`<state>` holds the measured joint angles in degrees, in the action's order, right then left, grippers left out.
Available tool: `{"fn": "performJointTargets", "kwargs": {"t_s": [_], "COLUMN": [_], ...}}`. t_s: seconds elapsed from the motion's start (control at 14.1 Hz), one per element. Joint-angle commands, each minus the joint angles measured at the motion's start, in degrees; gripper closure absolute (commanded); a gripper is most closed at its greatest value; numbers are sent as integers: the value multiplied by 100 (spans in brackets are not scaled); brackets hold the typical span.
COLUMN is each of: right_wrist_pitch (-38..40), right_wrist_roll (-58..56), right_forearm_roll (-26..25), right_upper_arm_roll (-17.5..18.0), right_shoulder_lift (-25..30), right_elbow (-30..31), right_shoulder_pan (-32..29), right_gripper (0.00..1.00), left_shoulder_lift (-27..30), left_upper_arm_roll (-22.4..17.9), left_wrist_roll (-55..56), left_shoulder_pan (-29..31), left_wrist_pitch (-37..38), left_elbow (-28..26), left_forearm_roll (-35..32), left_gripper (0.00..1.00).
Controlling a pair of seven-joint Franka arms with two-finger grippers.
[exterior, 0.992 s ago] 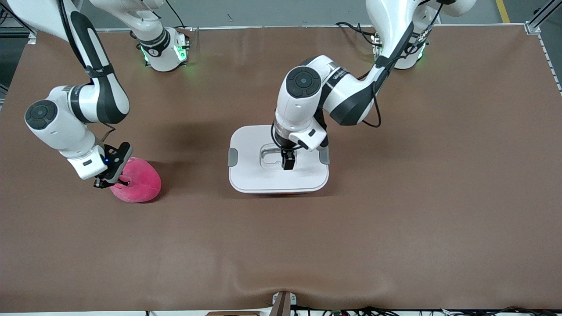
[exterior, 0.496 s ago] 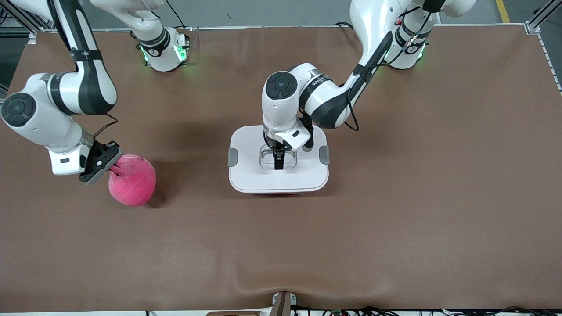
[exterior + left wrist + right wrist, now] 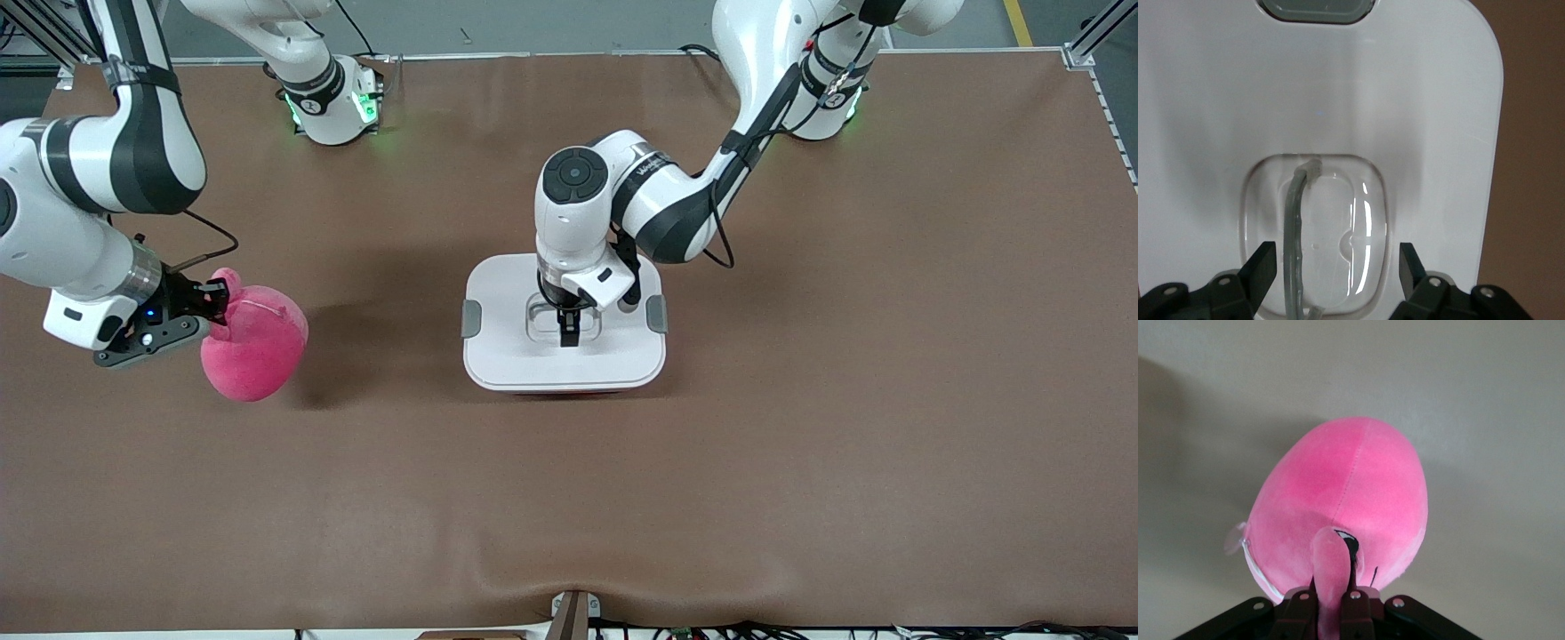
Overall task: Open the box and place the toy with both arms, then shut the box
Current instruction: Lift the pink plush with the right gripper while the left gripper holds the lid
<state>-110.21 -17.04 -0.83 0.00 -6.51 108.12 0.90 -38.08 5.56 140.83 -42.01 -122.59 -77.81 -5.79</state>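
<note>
L hand [image 3: 568, 336] spread astride clear handle [image 3: 1298, 240] on box [image 3: 498, 364] lid mid-tabletop, handle's long axis crossing finger gap; R hand [image 3: 216, 305] clenched on toy [image 3: 253, 342].

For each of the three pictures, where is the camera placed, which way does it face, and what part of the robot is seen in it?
Front view: high across the table, facing both bases; shows both arms, the box and the toy.
Left wrist view: on the left arm, looking down at the box lid; the left hand straddles the clear handle.
Right wrist view: on the right arm; the right hand pinches the toy's flap.
Shared: the front view shows both objects; each wrist view shows one.
</note>
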Motion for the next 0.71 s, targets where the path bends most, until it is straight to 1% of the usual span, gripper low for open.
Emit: {"fn": "performJointTargets", "kwargs": {"t_s": [0.0, 0.07, 0.14, 0.21, 0.35, 0.5, 0.64], "right_wrist_pitch": [629, 858, 1000, 1088, 1185, 1334, 1484], "right_wrist_roll": [726, 955, 1261, 1612, 2089, 2353, 2433], "right_forearm_roll": [389, 460, 505, 566, 742, 1048, 1199], "right_upper_arm_roll": [-26, -35, -35, -35, -35, -61, -61], "right_shoulder_lift": [107, 89, 89, 98, 98, 98, 107], "right_elbow": [-368, -518, -615, -660, -730, -783, -871], "right_shoulder_pan": [-2, -11, -11, -19, -37, -72, -186], "right_gripper": [100, 100, 100, 100, 100, 100, 100], "left_shoulder_lift": [20, 20, 20, 20, 20, 20, 28], "left_upper_arm_roll": [-20, -20, -20, -11, -11, -11, -2], "left_wrist_roll": [23, 23, 23, 23, -3, -38, -30], "left_shoulder_pan": [-44, -62, -62, -71, -71, -71, -71], "left_wrist_pitch": [16, 24, 33, 42, 60, 86, 130], "left_elbow": [30, 29, 12, -14, -32, -32, -41], "left_forearm_roll": [-133, -141, -141, -141, -141, -141, -141], "left_gripper": [33, 34, 37, 44, 51, 63, 65]}}
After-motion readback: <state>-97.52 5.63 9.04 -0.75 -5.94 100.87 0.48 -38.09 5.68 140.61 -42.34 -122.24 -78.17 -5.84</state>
